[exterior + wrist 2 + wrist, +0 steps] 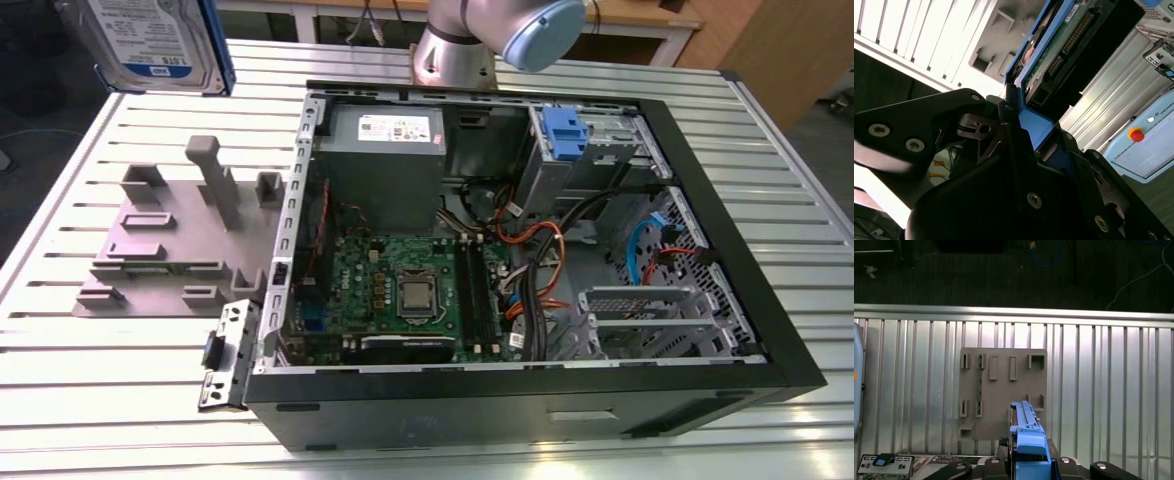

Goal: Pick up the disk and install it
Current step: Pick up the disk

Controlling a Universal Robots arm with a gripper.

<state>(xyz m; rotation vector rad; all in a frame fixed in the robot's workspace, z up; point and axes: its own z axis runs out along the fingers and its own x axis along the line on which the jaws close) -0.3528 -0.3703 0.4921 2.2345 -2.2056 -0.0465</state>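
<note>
We hold the disk (147, 40) aloft
The gripper (1026, 127) is clenched on the disk's blue rails (1026, 440), likely sparing its circuit board (1054, 45); the grey fixture (1003, 385) lies straight below the gripper, posts (214, 180) cleared.

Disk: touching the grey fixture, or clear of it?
Apart. In the exterior view the disk hangs well up from the table, and bare slats show between it and the fixture.
</note>
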